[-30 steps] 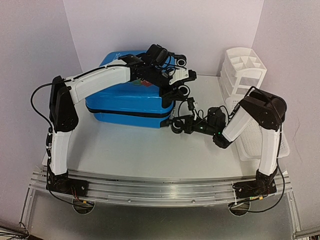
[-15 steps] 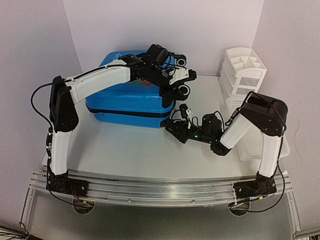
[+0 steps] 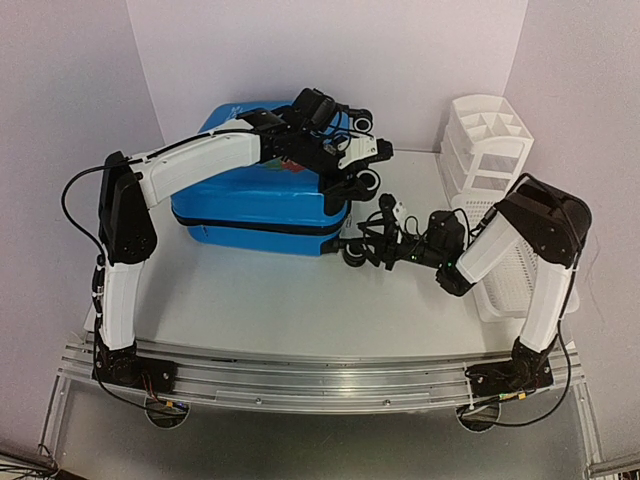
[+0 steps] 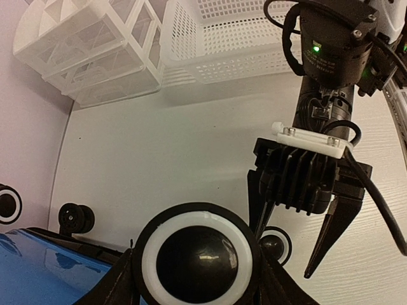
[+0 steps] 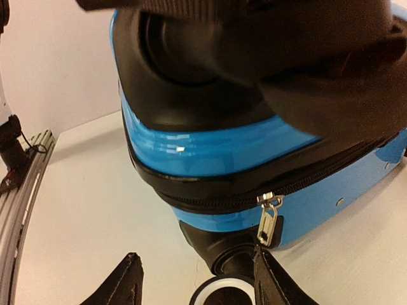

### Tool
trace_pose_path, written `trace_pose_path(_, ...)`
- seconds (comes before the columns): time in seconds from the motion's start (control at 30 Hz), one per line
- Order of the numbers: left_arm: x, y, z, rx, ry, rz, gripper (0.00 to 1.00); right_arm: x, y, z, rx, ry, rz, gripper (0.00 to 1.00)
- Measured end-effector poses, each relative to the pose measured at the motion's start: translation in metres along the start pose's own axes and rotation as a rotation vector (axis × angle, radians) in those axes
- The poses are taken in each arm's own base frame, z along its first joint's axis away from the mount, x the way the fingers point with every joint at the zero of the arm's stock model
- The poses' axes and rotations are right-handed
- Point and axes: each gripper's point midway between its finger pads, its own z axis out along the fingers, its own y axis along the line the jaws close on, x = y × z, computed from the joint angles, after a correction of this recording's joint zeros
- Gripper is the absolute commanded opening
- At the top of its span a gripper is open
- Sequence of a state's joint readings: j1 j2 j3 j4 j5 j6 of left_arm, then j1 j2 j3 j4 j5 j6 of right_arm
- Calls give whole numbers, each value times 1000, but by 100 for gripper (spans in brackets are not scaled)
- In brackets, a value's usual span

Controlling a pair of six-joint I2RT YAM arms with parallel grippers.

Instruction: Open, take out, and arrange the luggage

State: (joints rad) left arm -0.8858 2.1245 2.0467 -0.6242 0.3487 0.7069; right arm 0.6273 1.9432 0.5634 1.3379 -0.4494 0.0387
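Note:
The luggage (image 3: 250, 195), a bright blue hard-shell suitcase with a black zip band, lies flat at the back left of the table. My left arm reaches over its lid, and the left gripper (image 3: 362, 172) is shut on a black-and-white wheel (image 4: 197, 257) at the case's right end. My right gripper (image 3: 362, 245) stands open at the case's near right corner. Its fingertips (image 5: 130, 274) flank the lower wheel (image 5: 221, 297). The silver zip pull (image 5: 269, 219) hangs just above the right fingertip, free of it. The luggage (image 5: 216, 146) is zipped closed at this corner.
A white slatted basket (image 3: 510, 280) lies at the right edge, behind my right arm. A white drawer organiser (image 3: 490, 135) stands at the back right. Both show in the left wrist view, the basket (image 4: 222, 38) and the organiser (image 4: 89, 51).
My right gripper has gone from shut to open at the suitcase's near right corner, after dipping toward the front and coming back. The left arm and the suitcase have not moved.

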Motion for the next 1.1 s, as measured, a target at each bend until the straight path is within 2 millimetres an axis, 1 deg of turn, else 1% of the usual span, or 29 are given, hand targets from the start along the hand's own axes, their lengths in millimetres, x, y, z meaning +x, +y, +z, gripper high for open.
trace_pose_path(0.1,0,0,-1,6,-7,-9,0,10,-6,3,-6,20,-40,52)
trace_pose_path(0.2,0,0,-1,12,-13,-23,0,12,-19,9,-3,20,-67,51)
trace_pose_path(0.3,0,0,-2,17,-18,-36,0,6,-33,14,6,1,-88,49)
trace_pose_path(0.4,-1,1,-3,17,-22,-46,0,-1,-40,20,-13,-20,-106,45)
trace_pose_path(0.47,-1,2,-4,21,-29,-56,0,-1,-44,25,-24,-25,-105,43)
trace_pose_path(0.67,-1,2,-4,23,-30,-63,0,0,-43,31,-73,-35,-94,31)
trace_pose_path(0.93,0,4,-5,29,-37,-75,0,-4,-40,34,-107,-42,-82,19)
trace_pose_path(1.0,0,5,-6,28,-37,-77,0,-3,-39,36,-125,-42,-65,13)
trace_pose_path(1.07,1,6,-6,28,-36,-78,0,-3,-37,36,-140,-41,-47,4)
trace_pose_path(1.1,2,6,-6,28,-36,-79,0,-3,-36,37,-146,-41,-39,1)
